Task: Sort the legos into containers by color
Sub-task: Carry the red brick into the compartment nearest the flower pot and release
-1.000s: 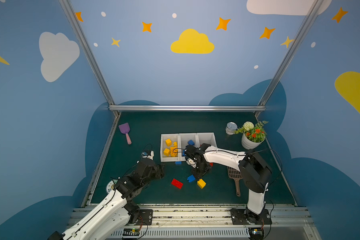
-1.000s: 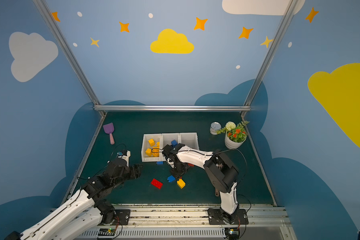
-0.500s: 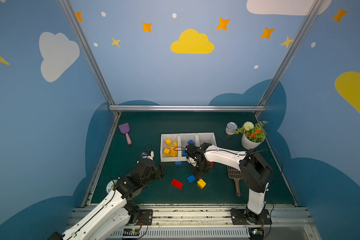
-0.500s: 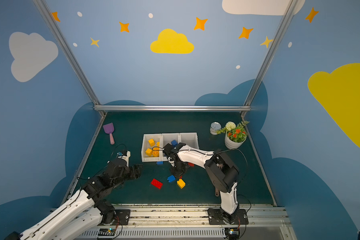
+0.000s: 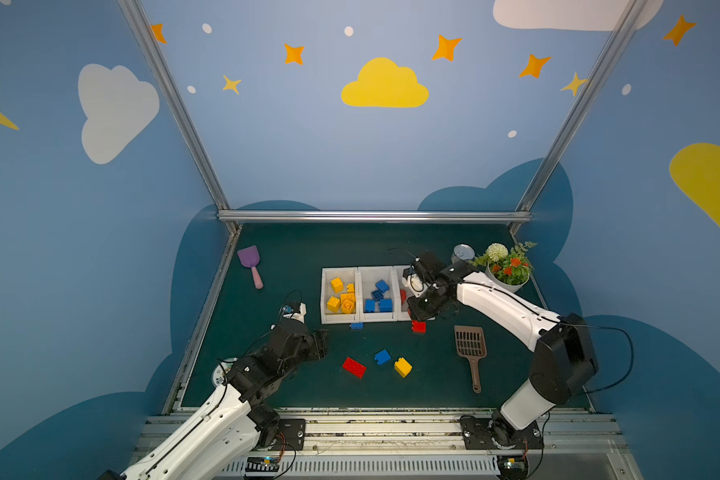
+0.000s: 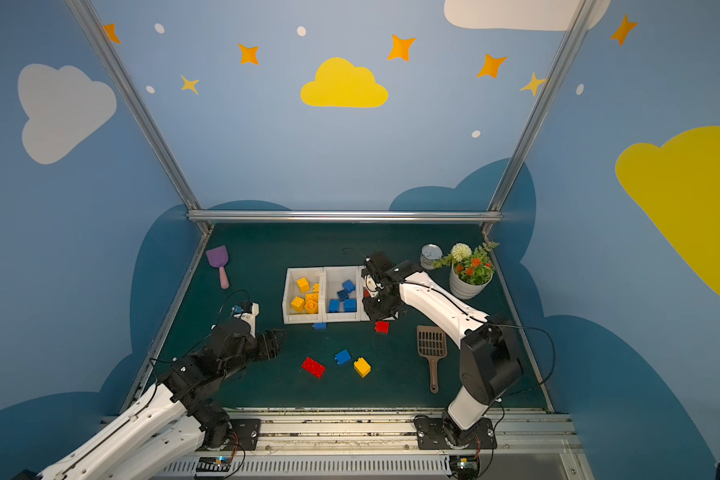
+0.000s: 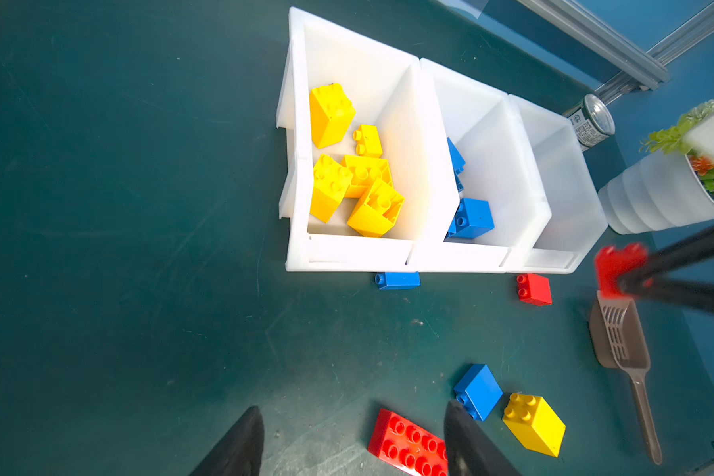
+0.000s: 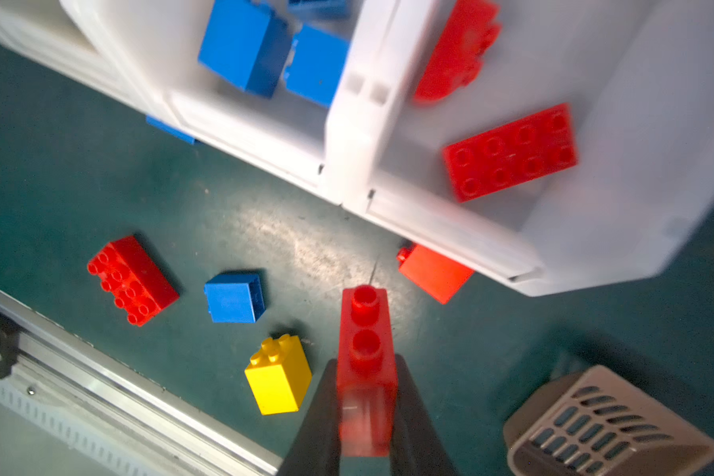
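At mid-table, three joined white containers hold yellow, blue and red legos, one colour each. Right gripper clamps a narrow red brick just before their front wall; left gripper hangs empty, jaws apart, near loose bricks.

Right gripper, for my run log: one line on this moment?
right gripper shut on red brick | near rightmost bin | left gripper open
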You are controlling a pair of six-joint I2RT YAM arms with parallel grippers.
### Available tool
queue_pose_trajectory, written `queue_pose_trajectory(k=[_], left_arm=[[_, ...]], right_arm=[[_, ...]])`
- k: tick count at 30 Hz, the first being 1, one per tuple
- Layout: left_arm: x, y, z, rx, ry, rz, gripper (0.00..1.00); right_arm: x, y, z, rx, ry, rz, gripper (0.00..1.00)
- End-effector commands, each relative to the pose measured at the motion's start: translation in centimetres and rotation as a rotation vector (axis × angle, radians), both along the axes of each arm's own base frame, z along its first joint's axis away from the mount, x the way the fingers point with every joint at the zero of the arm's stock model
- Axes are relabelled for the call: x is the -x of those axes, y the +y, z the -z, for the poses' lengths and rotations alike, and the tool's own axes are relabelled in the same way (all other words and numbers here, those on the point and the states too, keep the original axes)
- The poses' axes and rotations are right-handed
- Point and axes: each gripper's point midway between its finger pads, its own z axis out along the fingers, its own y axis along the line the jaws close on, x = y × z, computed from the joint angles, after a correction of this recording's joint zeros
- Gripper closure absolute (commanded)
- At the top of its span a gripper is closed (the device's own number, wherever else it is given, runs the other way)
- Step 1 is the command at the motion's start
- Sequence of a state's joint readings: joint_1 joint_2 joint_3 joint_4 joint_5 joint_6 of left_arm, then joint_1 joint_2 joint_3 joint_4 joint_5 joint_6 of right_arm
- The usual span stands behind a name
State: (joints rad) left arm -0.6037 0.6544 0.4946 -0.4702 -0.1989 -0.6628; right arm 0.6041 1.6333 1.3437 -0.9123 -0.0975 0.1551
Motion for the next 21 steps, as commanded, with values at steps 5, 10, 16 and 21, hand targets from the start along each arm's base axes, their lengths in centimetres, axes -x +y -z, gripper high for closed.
queue_pose_trajectory(k=[5,10,16,21], left_arm=[[0.5,0.3,0.3,0.008,0.012,-0.004,0.31],[0.8,-0.2,0.5,0.034,0.029,0.011,0.31],[1.2,-0.2,0.9,0.052,0.042,0.005,0.32],[1.1,-0.1,0.7,0.052,0.039,0.003,0.32]], right_arm=[[-4.6,-1.0,-2.0,-0.073,-0.089,0.108,0.9],[-8.4,-1.4,-1.0,-0.092,-0.077,0.193,0.91],[-11.1,-0.8,0.7,-0.084,-0.033,0.225,0.9],[-11.9,-0.7,2.0,-0.069,0.012,0.255,0.83]])
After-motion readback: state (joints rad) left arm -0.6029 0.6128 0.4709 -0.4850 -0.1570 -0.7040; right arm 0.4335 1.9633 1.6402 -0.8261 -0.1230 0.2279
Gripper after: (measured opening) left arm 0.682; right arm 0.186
